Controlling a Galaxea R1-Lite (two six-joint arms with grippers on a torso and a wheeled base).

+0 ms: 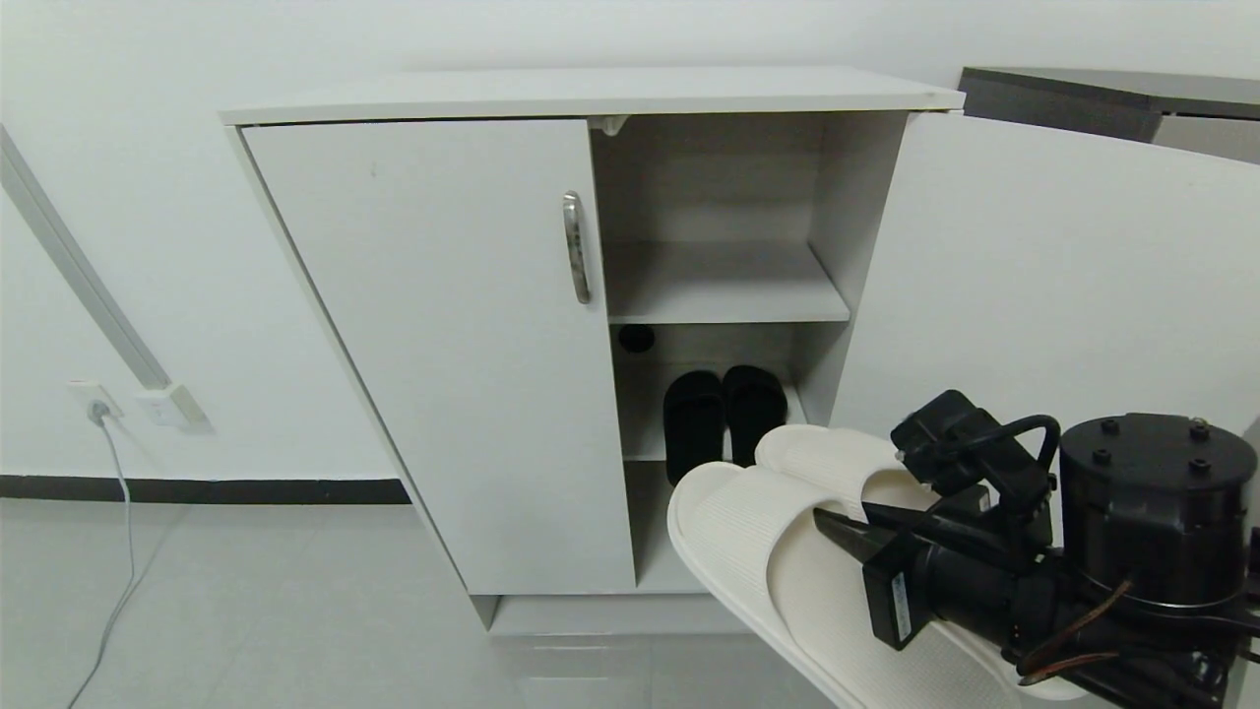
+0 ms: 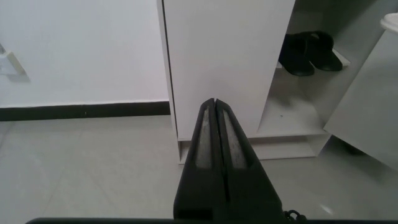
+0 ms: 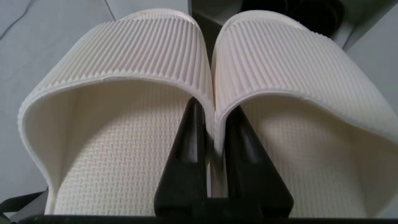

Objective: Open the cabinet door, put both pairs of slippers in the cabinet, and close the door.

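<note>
White slippers (image 1: 748,527) in right claw (image 3: 212,127) point toes toward cabinet (image 1: 591,94).

Left claw (image 2: 214,107) pressed closed; right claw (image 3: 213,130) clamps white slippers (image 1: 748,537) by their inner edges.

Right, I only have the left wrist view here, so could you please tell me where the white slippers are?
Observer: The right hand is shut on the white slippers, pinching their inner edges together.
Operator: Thank you. Are they inside the cabinet yet?
Observer: No, the head view has them outside, toes toward the black slippers.
Operator: Is there a shelf above the black pair?
Observer: Yes, an upper shelf, level with the lower end of the left door's handle.
</note>
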